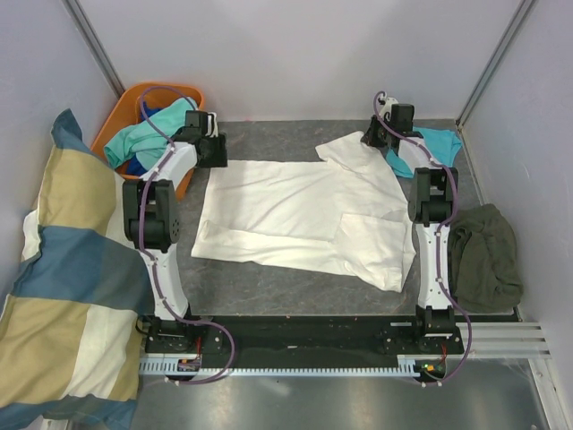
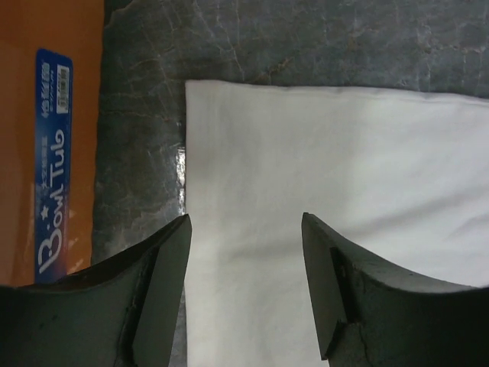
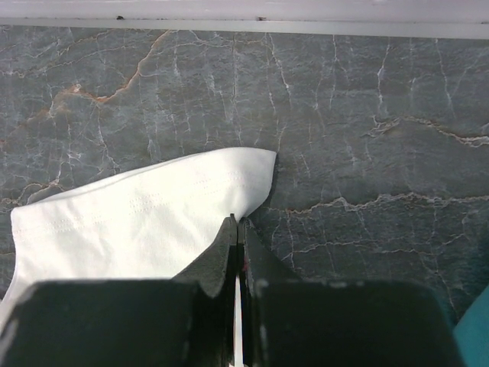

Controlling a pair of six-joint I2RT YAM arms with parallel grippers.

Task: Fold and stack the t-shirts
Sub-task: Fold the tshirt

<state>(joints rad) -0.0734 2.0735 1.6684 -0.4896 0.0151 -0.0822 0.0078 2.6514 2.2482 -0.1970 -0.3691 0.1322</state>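
Note:
A cream-white t-shirt [image 1: 304, 215] lies spread flat on the grey table. My left gripper [image 1: 215, 154] is open and hangs over the shirt's far left corner. In the left wrist view the shirt [image 2: 344, 168] lies below and between the spread fingers of the gripper [image 2: 244, 229], which hold nothing. My right gripper [image 1: 371, 139] is at the shirt's far right edge. In the right wrist view it [image 3: 239, 223] is shut on the edge of the white sleeve [image 3: 145, 218]. A turquoise t-shirt [image 1: 440, 143] lies beside the right arm.
An orange tub [image 1: 186, 94] at the back left holds mint-green [image 1: 134, 141] and blue tees; its wall shows in the left wrist view [image 2: 30, 138]. A dark green garment [image 1: 488, 255] lies at the right. A big checked pillow [image 1: 63, 278] fills the left side.

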